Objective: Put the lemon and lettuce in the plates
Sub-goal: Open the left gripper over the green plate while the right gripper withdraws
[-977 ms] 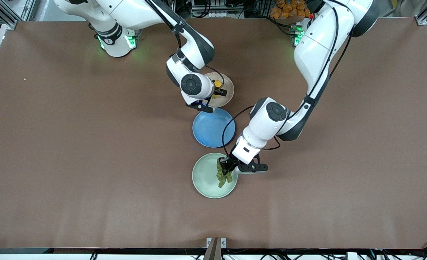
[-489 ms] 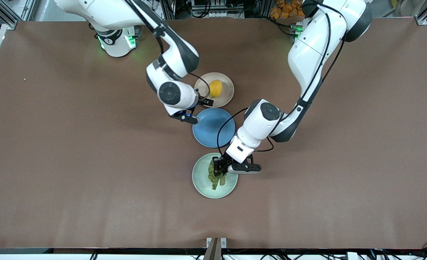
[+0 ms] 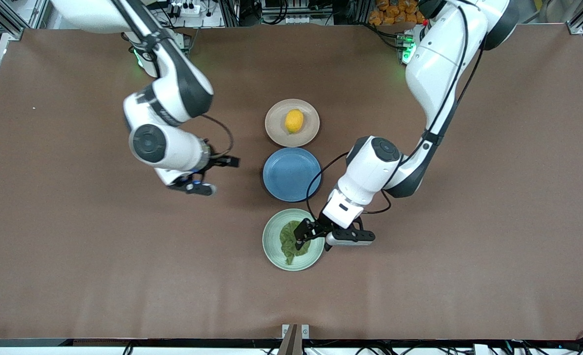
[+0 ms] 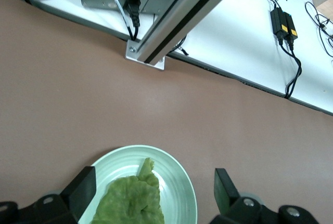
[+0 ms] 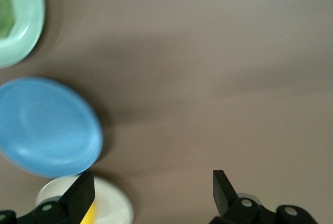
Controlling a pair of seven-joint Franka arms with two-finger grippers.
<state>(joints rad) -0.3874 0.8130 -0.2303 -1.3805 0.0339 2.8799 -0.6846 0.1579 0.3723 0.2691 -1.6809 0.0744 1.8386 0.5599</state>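
Front view | lemon (image 3: 294,121) long axis toward camera | lettuce (image 3: 289,239) likewise

In the front view the left gripper (image 3: 307,235) covers part of the lettuce (image 3: 288,240). The left wrist view cuts off the lettuce and the mint green plate (image 4: 177,173). In the blurred right wrist view, the lemon (image 5: 89,215) and beige-pink plate (image 5: 117,203) are cut off too.

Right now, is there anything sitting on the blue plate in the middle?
No, the blue plate is bare, while the lemon and the lettuce lie on the two neighbouring plates.
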